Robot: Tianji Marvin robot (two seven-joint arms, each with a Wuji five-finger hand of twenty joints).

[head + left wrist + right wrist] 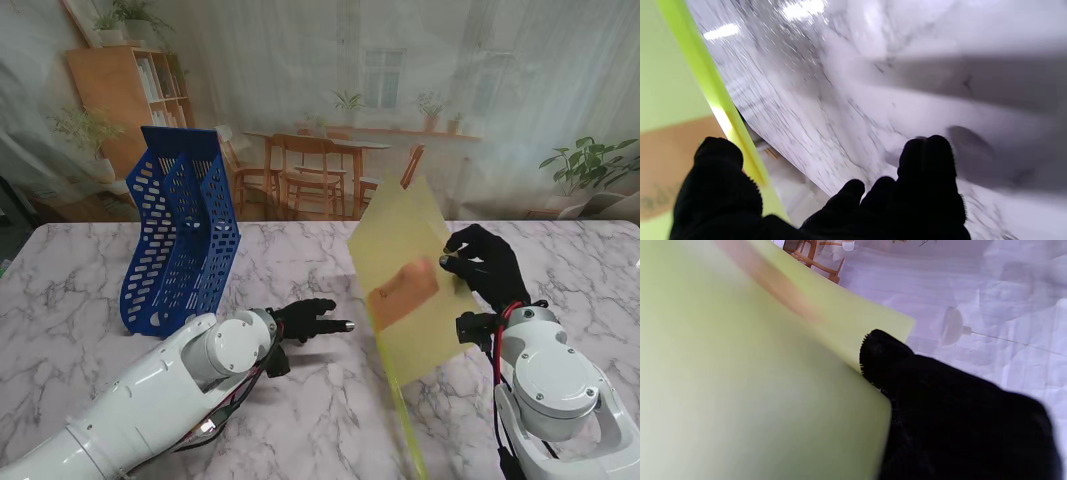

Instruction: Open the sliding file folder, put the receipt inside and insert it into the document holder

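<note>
Fingers (458, 262) of the black-gloved right hand (487, 265) pinching the translucent yellow-green plastic file folder (405, 290), tilted up off the white marble table (330, 420), orange receipt (404, 291) inside, black-gloved left hand (305, 320) spread and empty beside it, blue perforated plastic document holder (180, 235) standing far left.

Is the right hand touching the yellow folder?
Touching: the stand view shows the right hand pinching the yellow folder's edge, holding it raised.

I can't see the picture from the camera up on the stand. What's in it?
The right hand holds a yellow-green file folder tilted up off the marble table, an orange receipt showing through. The left hand hovers open beside a blue document holder.
</note>
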